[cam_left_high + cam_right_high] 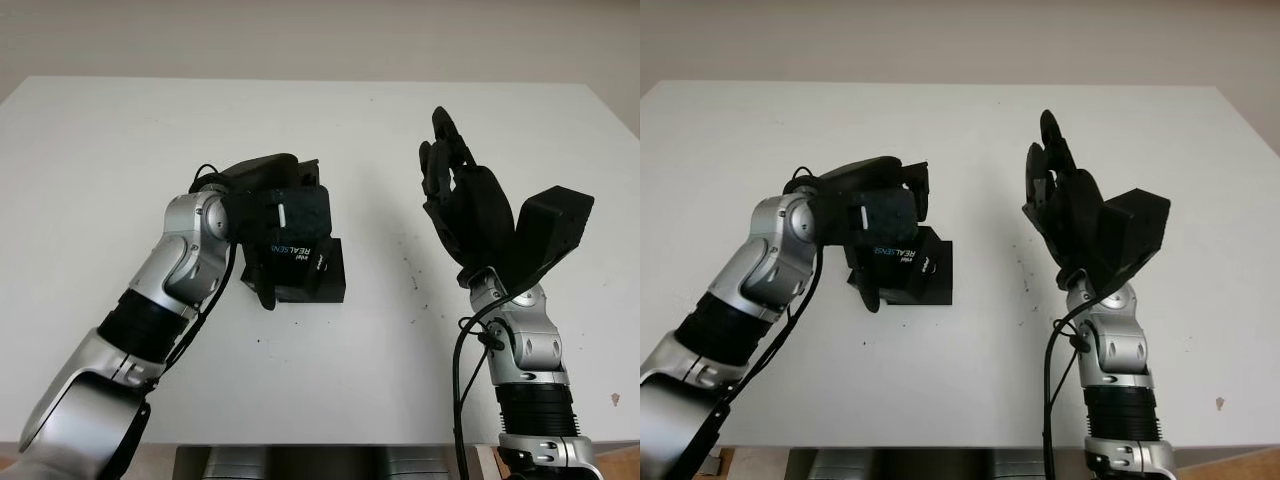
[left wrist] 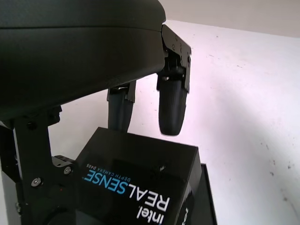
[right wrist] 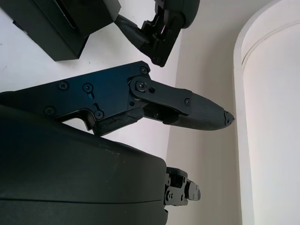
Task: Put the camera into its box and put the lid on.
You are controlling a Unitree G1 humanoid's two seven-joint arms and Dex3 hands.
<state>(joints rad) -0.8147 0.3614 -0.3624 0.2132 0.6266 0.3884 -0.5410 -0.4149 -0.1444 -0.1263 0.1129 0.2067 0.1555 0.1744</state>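
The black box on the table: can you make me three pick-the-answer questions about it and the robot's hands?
1. Where is the lid?
A. in the left hand, above the box
B. by the right hand
C. at the table's far edge

2. What colour is the box?
A. white
B. black
C. red

3. What is the right hand doing?
A. gripping the lid
B. holding nothing, raised
C. pressing the box

Answers: 1 A, the left fingers wrap the lid over the box. 2 B, it is black. 3 B, it is open, raised above the table.

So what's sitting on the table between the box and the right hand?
Nothing: in the left eye view, bare white table separates the black box, held under the left hand, from the raised, open right hand.
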